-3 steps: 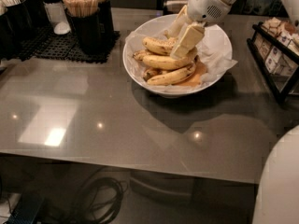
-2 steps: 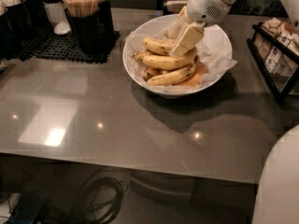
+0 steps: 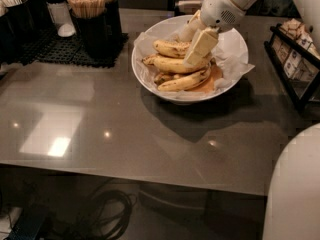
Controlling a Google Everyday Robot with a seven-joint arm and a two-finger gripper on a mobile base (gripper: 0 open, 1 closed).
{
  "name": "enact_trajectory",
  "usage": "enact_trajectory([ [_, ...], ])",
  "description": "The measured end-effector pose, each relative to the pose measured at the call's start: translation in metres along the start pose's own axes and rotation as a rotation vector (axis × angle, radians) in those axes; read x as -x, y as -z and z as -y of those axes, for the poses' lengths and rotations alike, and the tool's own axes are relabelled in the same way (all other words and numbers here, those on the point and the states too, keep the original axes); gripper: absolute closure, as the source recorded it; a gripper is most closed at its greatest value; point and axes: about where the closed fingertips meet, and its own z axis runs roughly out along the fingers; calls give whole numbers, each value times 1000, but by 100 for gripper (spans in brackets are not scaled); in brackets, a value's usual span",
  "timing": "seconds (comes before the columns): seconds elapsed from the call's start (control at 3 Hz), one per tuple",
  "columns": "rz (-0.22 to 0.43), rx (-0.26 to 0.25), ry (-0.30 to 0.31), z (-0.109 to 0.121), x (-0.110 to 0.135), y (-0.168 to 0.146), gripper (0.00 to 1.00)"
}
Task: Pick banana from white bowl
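The white bowl (image 3: pixel 146 80) lined with crumpled white paper stands at the back middle of the grey table. It holds a pile of yellow bananas. The long, full, speckled banana (image 3: pixel 170 64) lies across the middle of the pile, with a shorter one (image 3: pixel 170 47) behind it and a slim one (image 3: pixel 182 82) in front. My gripper (image 3: pixel 194 41) comes down from the upper right over the right part of the pile. It is open, with the near finger (image 3: pixel 201 46) resting at the long banana's right part and the other finger behind it. The banana's right end is hidden by the gripper.
A black holder of wooden sticks (image 3: pixel 88 5) and dark containers stand on a black mat (image 3: pixel 55 51) at the back left. A black rack with packets (image 3: pixel 295 59) stands at the right edge. My white body (image 3: pixel 295 194) fills the bottom right. Cables (image 3: pixel 110 214) lie under the table.
The gripper has shifted very slightly over the pile. The bananas and the bowl have not moved.
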Motion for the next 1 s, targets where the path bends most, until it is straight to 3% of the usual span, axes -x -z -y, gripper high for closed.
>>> enact_trajectory([
  [0.67,0,-13,0,-1,0,2,76],
  [1.0,10,-56,32,-9,7,16,98],
])
